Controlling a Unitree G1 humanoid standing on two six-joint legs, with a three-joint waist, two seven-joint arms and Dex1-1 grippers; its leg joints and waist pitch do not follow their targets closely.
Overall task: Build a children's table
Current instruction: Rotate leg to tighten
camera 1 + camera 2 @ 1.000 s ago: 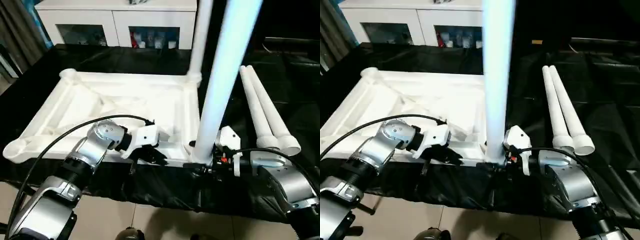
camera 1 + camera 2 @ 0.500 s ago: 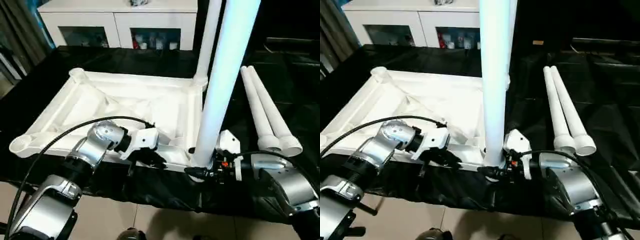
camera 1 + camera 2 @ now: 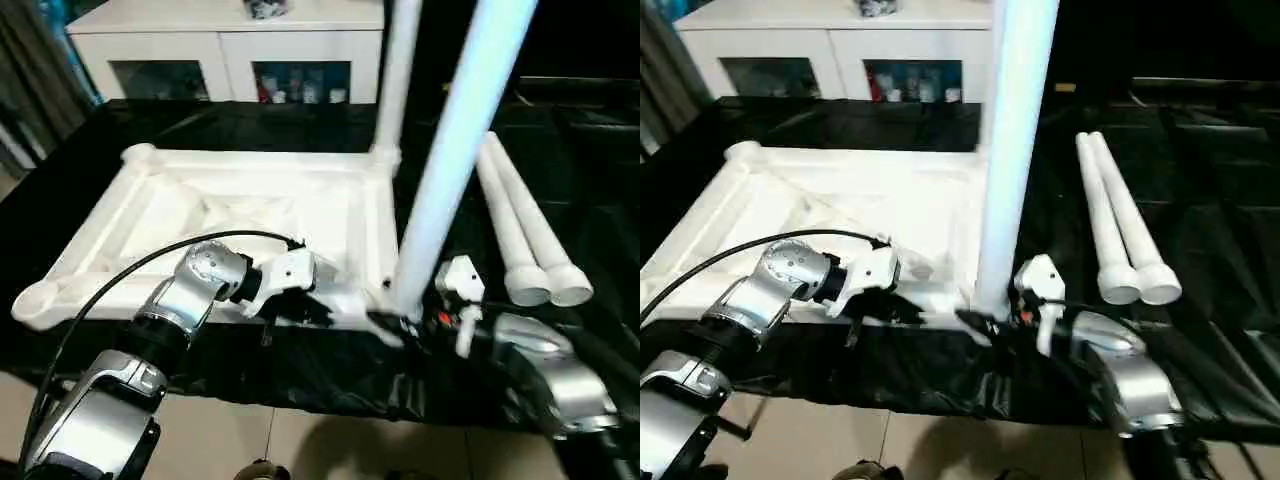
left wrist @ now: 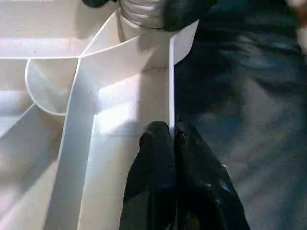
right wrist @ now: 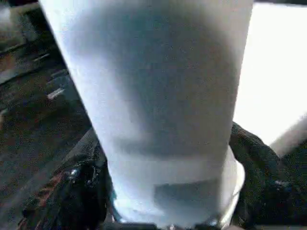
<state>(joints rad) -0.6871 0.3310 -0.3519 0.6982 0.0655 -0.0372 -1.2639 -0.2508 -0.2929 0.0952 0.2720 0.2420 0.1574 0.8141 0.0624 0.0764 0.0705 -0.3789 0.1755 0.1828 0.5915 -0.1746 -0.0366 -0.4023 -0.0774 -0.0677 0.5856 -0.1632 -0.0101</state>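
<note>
Now: right gripper point(image 3: 400, 322) clasps upright leg point(image 3: 445, 160) | tabletop point(image 3: 240, 215) beside

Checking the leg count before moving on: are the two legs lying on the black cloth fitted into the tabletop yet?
No. Both loose legs lie flat beside the tabletop, apart from it.

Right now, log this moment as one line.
left gripper: shut on tabletop rim | right gripper: holding leg at near corner socket | spare legs: on cloth
</note>
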